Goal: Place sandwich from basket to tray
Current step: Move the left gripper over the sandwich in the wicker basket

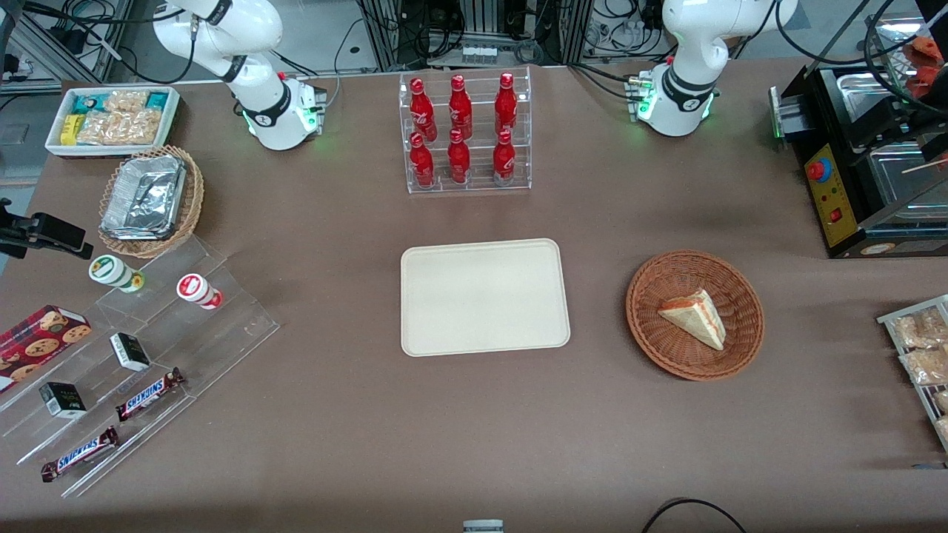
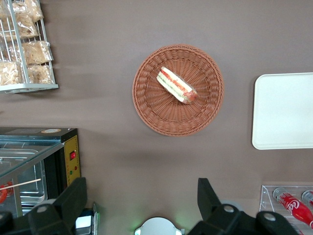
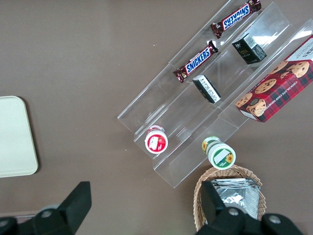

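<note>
The sandwich point(image 1: 695, 317) point(image 2: 177, 85), a pale triangular wedge with red and green filling, lies in the round reddish-brown wicker basket point(image 1: 646, 329) point(image 2: 146, 105). The cream rectangular tray point(image 1: 485, 296) point(image 2: 283, 110) lies flat beside the basket, toward the parked arm's end, with nothing on it. My left gripper point(image 2: 142, 200) shows in the left wrist view and at the right edge of the front view. It hangs high over the table near its own arm's base, farther from the front camera than the basket. Its black fingers point(image 2: 73, 198) stand wide open with nothing between them.
A clear rack of red bottles point(image 1: 464, 133) stands farther from the front camera than the tray. A black machine point(image 1: 859, 163) and a wire rack of snack packets point(image 1: 922, 348) point(image 2: 24, 44) sit at the working arm's end. Acrylic snack steps point(image 1: 111, 370) and a foil-filled basket point(image 1: 148, 200) sit at the parked arm's end.
</note>
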### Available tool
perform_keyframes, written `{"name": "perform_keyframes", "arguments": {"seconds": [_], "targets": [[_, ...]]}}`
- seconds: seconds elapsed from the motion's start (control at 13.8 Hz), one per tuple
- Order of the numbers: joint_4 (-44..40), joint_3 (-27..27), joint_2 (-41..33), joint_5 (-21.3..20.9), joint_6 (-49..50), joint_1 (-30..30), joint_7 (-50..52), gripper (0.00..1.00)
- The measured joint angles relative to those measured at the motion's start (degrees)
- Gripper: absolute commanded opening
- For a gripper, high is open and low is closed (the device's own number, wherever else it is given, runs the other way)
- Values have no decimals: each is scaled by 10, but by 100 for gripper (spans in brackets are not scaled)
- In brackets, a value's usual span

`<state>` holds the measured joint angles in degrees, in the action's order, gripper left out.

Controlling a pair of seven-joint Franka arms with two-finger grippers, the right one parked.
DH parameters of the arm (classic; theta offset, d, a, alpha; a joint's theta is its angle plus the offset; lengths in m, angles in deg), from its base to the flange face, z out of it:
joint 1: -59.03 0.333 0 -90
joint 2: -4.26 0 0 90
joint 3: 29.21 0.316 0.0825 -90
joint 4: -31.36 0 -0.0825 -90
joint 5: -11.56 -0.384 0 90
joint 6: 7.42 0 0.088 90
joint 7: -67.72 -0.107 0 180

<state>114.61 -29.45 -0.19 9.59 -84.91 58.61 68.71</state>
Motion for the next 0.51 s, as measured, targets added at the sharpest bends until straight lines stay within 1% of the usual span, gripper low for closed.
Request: {"name": "perform_keyframes", "arguments": {"seconds": [0.22,0.51], "targets": [[7,0,-2,0,-6,0,-3,100],[38,0,10,4,-59,-1,-3,100]]}}
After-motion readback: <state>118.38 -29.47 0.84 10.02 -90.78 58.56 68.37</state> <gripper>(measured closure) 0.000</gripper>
